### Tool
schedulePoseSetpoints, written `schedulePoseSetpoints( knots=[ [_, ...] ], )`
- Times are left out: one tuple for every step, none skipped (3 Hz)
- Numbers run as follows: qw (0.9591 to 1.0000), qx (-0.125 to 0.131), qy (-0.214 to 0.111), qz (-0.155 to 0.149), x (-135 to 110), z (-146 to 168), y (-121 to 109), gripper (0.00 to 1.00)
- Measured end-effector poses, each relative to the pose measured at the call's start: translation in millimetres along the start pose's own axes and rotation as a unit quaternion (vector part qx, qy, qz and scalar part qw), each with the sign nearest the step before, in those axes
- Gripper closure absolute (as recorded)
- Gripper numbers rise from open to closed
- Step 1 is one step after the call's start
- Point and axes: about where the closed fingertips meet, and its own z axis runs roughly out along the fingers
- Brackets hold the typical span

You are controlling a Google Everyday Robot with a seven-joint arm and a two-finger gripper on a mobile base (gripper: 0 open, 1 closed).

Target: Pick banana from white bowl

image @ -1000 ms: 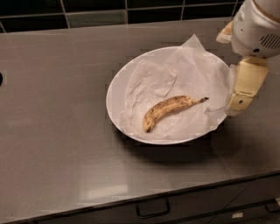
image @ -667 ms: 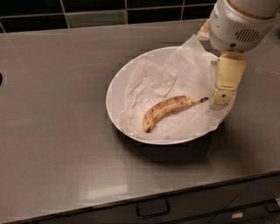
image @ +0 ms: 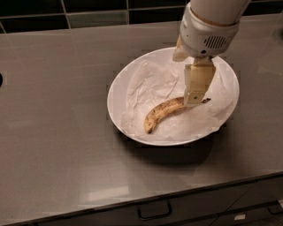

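A small yellow, brown-speckled banana [image: 162, 113] lies curved inside the wide white bowl [image: 116, 98], on crumpled white paper, its dark stem pointing right. The bowl stands on the grey counter, right of centre. My gripper [image: 193, 100] hangs from the white arm housing and is still above the bowl. Its tip is above the stem end of the banana and covers a short part of it. It does not touch the banana.
The grey countertop [image: 57, 114] spreads wide to the left of the bowl. A dark tiled wall [image: 88, 11] runs along the back. The counter's front edge has drawers below with a handle [image: 154, 212].
The arm has moved left from beyond the bowl's right rim to over the bowl, and the gripper now is above the banana's stem end. The banana and bowl have not moved.
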Motion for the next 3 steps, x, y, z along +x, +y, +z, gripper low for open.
schedulePoseSetpoints(
  knots=[
    [0.9997,-0.014,0.016,-0.005,-3,19,-2,0.34],
    [0.9991,-0.029,0.029,-0.007,-4,36,-3,0.35],
    [0.9985,-0.041,0.034,-0.014,-7,50,-2,0.38]
  ],
)
